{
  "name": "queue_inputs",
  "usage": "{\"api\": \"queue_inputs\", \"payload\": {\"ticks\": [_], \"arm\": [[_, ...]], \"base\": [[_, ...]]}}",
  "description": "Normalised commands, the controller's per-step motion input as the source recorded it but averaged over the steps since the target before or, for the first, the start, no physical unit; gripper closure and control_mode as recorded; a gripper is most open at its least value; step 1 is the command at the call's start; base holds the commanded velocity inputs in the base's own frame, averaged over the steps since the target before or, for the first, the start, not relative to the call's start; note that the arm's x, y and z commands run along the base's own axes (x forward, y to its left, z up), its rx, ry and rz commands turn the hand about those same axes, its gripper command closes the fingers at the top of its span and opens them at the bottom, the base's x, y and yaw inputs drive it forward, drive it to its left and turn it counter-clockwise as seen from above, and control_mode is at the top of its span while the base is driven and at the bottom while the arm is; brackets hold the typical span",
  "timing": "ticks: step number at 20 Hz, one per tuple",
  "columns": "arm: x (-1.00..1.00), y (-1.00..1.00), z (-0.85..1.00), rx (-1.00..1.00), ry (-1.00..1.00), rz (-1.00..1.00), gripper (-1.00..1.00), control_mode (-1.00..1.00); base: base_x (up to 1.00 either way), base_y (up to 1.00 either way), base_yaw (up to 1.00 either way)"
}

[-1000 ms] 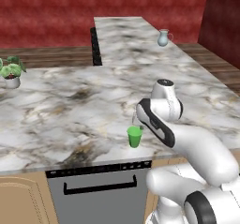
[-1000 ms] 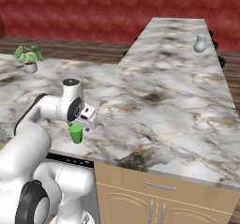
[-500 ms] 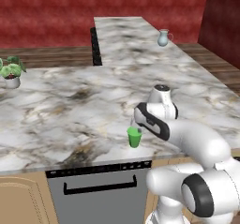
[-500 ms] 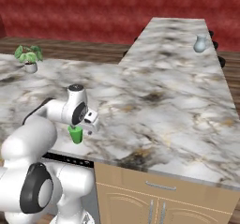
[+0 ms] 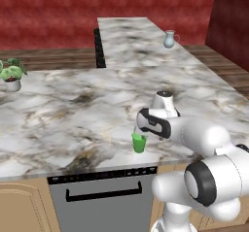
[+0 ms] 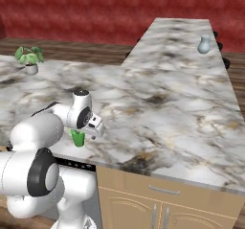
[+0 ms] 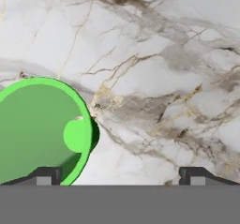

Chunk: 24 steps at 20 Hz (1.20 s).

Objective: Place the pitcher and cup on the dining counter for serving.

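Hovering low over the near edge of the grey-white veined marble counter [image 5: 73, 105], the white arm's two-finger gripper [image 7: 119, 175] stood spread wide and held nothing. The small bright green tapered cup [image 5: 139, 142] stood upright on the marble just beside and below the hand, near the counter's front edge above the dark-fronted appliance [image 5: 104, 197]. Seen from the hand, its open mouth lay off to one side, overlapping one fingertip [image 7: 44, 176] rather than sitting between the two. The small pale blue-grey round-bellied pitcher [image 5: 169, 39] stood far away, already on the long dining counter [image 5: 126, 37]. A small potted green plant [image 5: 10, 74] sat far to the left. The cup looked light, rigid and smooth-walled, likely to tip or slide if nudged; taking it across the upper wall, centred between the fingers, seemed safest.
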Motion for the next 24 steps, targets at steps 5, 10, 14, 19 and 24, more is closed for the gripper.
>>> {"api": "queue_inputs", "payload": {"ticks": [5,10,14,19,24], "arm": [[0.01,0.02,-0.3,0.0,0.02,0.0,-1.0,-1.0],[0.0,0.09,-0.44,0.0,0.03,0.0,1.0,-1.0],[0.0,0.05,-0.47,0.0,0.01,0.0,1.0,-1.0],[0.01,0.01,-0.12,0.01,0.0,0.0,1.0,-1.0],[0.0,0.0,0.0,0.0,0.0,0.0,1.0,-1.0]], "base": [[0.0,0.0,0.0],[0.0,0.0,0.0],[0.0,0.0,0.0],[0.0,0.0,0.0],[0.0,0.0,0.0]]}}
